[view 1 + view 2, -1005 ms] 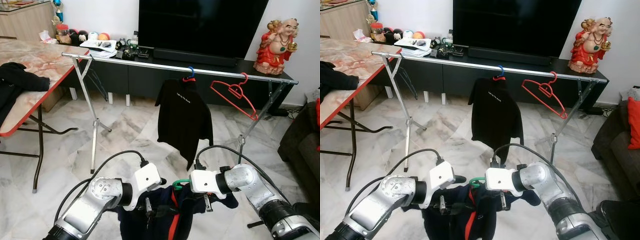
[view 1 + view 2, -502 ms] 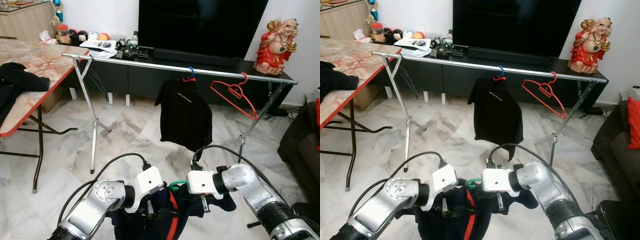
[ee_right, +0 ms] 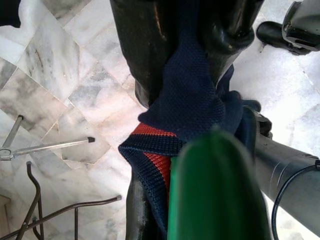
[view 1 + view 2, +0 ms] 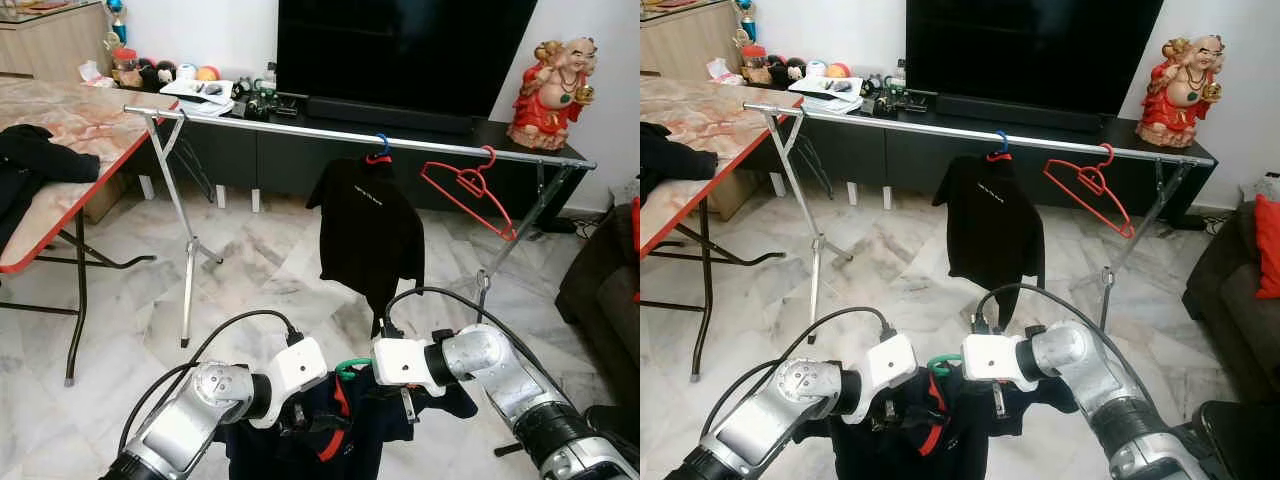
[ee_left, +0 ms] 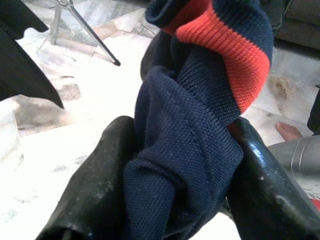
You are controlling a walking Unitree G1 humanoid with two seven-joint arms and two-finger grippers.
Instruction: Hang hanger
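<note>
A navy knitted garment (image 4: 365, 432) with a red stripe hangs on a green hanger (image 4: 346, 370), low in front of me. My left gripper (image 4: 300, 418) is shut on a bunched fold of the knit (image 5: 190, 150), which sits between its black fingers (image 5: 95, 200). On the garment's other side, by the hanger's hook (image 3: 215, 195), my right gripper (image 4: 406, 400) is shut on the same cloth (image 3: 190, 100). Beyond stands a silver clothes rail (image 4: 300, 127). It carries a black shirt (image 4: 370, 235) on a blue hanger and an empty red hanger (image 4: 465, 190).
A red-edged marble-top table (image 4: 70, 150) with a black garment stands at the left. The rail's crossed legs (image 4: 188, 250) reach the marble floor. Behind are a dark TV console (image 4: 400, 120), a red statue (image 4: 553, 90), and a dark sofa (image 4: 600, 290) at the right.
My right gripper has drawn slightly closer to the left one with the navy garment, and its cloth has bunched up more. The black shirt on the rail has swung a little.
</note>
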